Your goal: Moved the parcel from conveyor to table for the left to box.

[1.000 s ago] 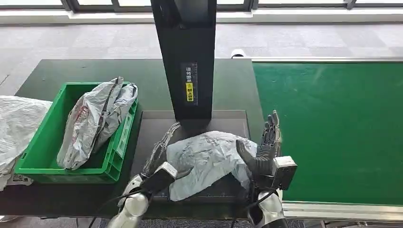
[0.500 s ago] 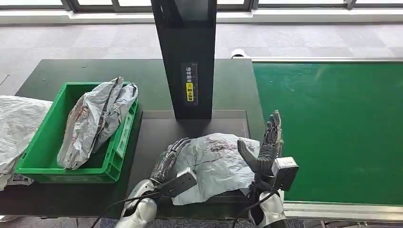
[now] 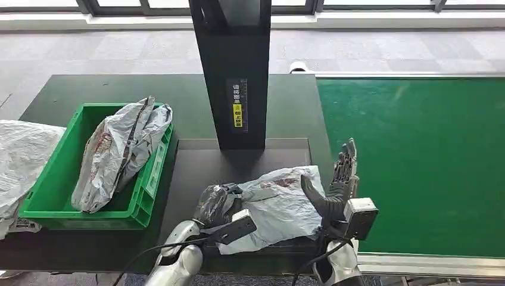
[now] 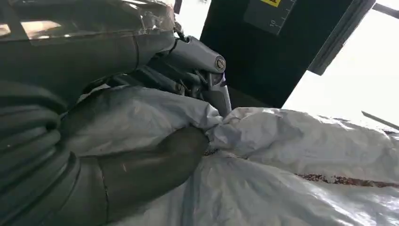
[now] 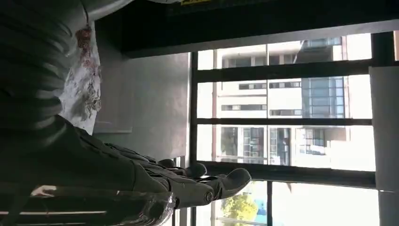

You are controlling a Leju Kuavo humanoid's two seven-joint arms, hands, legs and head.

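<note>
My left hand (image 3: 215, 205) grips the near-left end of the grey parcel (image 3: 280, 199). In my left wrist view my thumb and fingers (image 4: 197, 52) bunch up the crinkly plastic of the parcel (image 4: 301, 155) between them. The parcel is a soft bag with red marks on it. It lies on the dark plate (image 3: 196, 164) on the table (image 3: 89, 89), right in front of me, just below the tall black post (image 3: 235, 71) with the yellow sticker.

My right hand (image 3: 336, 187) stands on its edge at the right side of the parcel. Its fingers are straight and held apart, and they point away from me. It holds nothing. Its thumb leans toward the bag. In my right wrist view those fingers (image 5: 207, 183) reach out toward big windows.

The green conveyor (image 3: 417, 155) is on my right, next to that hand.

On my left sits a green box (image 3: 62, 179) with another grey bag (image 3: 119, 152) inside it. Past the box, at the edge of the table, lies a big pale bag (image 3: 21, 158).
</note>
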